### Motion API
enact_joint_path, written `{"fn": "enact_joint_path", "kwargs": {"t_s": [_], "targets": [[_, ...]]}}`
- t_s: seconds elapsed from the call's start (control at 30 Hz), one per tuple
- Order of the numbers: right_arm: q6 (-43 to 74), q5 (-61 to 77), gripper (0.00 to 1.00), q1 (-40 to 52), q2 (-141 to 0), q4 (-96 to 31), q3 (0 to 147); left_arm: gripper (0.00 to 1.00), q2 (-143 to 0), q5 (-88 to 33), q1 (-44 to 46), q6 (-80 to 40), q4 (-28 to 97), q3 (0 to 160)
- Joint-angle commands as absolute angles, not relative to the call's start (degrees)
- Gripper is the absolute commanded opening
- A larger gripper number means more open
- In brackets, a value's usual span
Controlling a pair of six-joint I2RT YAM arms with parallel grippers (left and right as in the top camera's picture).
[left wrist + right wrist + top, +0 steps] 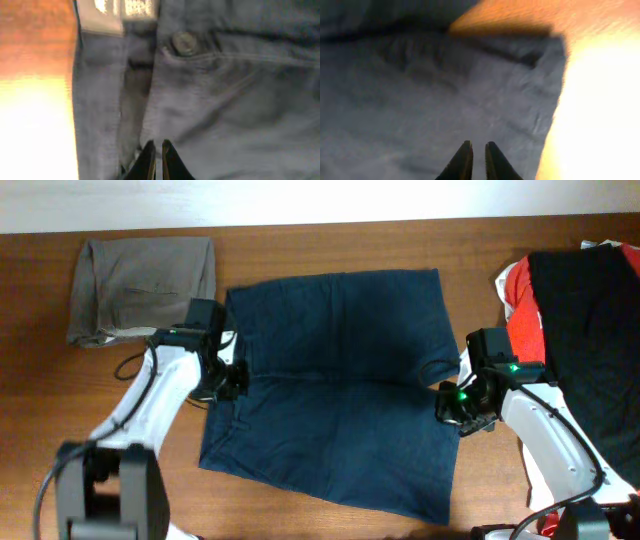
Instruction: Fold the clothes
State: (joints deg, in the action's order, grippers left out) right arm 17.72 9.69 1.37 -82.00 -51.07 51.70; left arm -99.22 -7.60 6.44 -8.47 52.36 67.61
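The navy shorts [330, 390] are big, dark blue and soft. They lie spread out flat in the middle of the table [40, 380], with a few small wrinkles. One round button [184, 42] sits near the top band, and one white label [117, 12] shows at that edge. The left gripper [232, 380] is over the left edge of the shorts, right by the band and below the button. Its two fingers [149, 157] are close together with only a thin gap. I cannot tell if they pinch any cloth. The right gripper [447, 405] is at the right edge of the shorts, by the dip between the two legs. Its fingers [465, 160] also stand close with a thin gap over the blue cloth, and I cannot tell if they hold it. A grey-brown cloth [145, 275] lies folded at the far left corner, just beside the shorts. A red cloth, a black cloth and a white cloth lie in a heap at the right side, the black one on top of the red. That makes at least five clothes in all: one navy, one grey-brown, one red, one black, one white. There are two grippers, one on each side of the shorts.
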Motion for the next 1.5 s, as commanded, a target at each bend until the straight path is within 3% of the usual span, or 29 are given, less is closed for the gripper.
{"fn": "enact_joint_path", "kwargs": {"t_s": [0.0,0.1,0.23,0.37,0.47,0.53,0.63,0.9,0.97,1.0,1.1,1.33,1.47], "targets": [[17.41,3.11,0.11,1.50,-82.15,-49.17,52.29,0.07,-105.36,-15.42,1.85,-4.86,48.80,67.51],[17.39,2.44,0.11,1.50,-82.15,-48.58,52.29,0.32,-106.02,-15.29,0.58,-4.84,45.56,67.48],[17.39,2.26,0.12,1.50,-82.15,-48.58,52.29,0.50,-106.19,-17.15,0.62,-4.29,44.53,67.48],[17.39,2.26,0.12,1.50,-82.15,-48.58,52.29,0.49,-111.00,-21.93,0.64,-2.94,43.66,67.48],[17.39,2.26,0.12,1.50,-82.15,-48.56,52.29,0.12,-114.10,-26.09,0.82,-2.94,42.87,67.57],[17.39,2.26,0.12,1.50,-82.15,-48.56,52.29,0.01,-112.88,-31.07,-0.10,-2.94,44.51,69.78],[16.80,1.80,0.12,1.50,-82.15,-48.58,52.29,0.01,-109.45,-28.86,-1.56,-2.94,49.17,74.81],[16.82,-0.27,0.11,1.50,-83.74,-47.99,52.18,0.01,-108.75,-3.57,0.84,-12.23,46.00,67.42],[16.80,0.86,0.11,1.50,-85.71,-45.47,50.98,0.01,-108.77,-3.57,0.86,-12.23,42.85,64.51],[15.81,4.78,0.05,1.50,-87.05,-43.27,50.68,0.01,-108.77,-3.57,0.86,-12.21,42.39,64.01],[9.85,17.58,0.04,1.50,-88.01,-38.02,50.70,0.01,-108.79,0.45,0.86,-12.19,42.17,63.40],[7.73,21.91,0.04,1.50,-91.61,-33.36,48.49,0.01,-108.49,-11.05,0.97,-12.16,42.70,69.32],[10.15,15.18,0.04,1.43,-99.94,-30.02,47.13,0.01,-108.51,-7.60,1.34,-12.08,44.84,69.58]]}}
